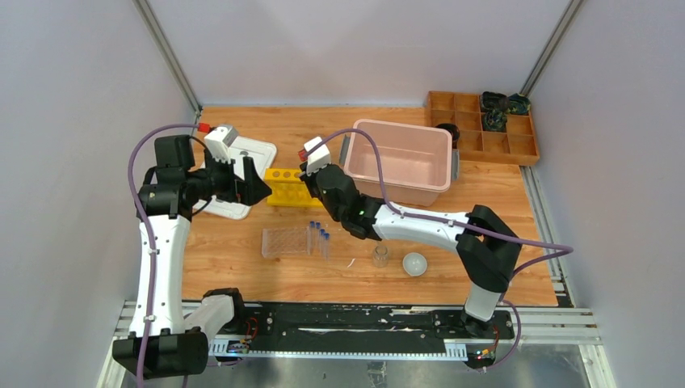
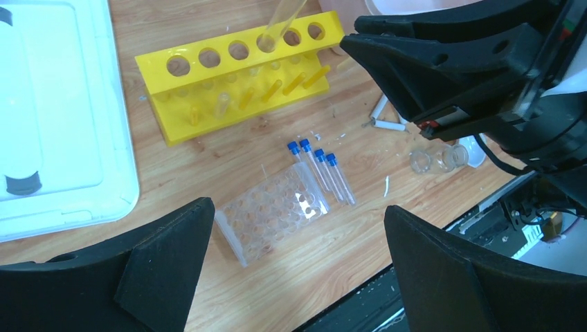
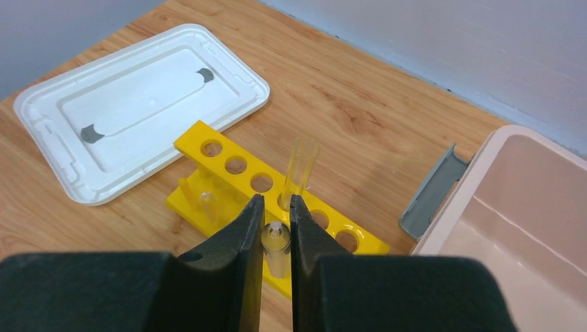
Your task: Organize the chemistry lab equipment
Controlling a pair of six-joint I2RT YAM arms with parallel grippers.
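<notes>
well, the right tool (image 3: 275, 225) is pinched on a small clear tube (image 3: 275, 243), held at the near edge of the yellow rack (image 3: 228, 166); whether the tube sits in the rack i cannot tell. a taller clear tube (image 3: 299, 169) stands in a hole just beyond the fingertips. off to this tool's left lies the white lid (image 3: 138, 104), apart from the rack, with bare worktop (image 3: 360, 104) behind both. on the tool's right the pink tub (image 3: 526, 207) and its grey handle (image 3: 432, 194) are near the rack's end, leaving a narrow gap.

the left tool (image 2: 297, 277) hangs above the worktop with its fingers spread wide and nothing between them. just ahead of it is the clear plastic tube rack (image 2: 273, 211), with four blue-capped tubes (image 2: 322, 173) at its far corner; standing or lying, i cannot tell. a strip of bare wood separates them from the yellow rack. to the right of this tool a small glass jar and a white dish sit toward the worktop's front edge.
</notes>
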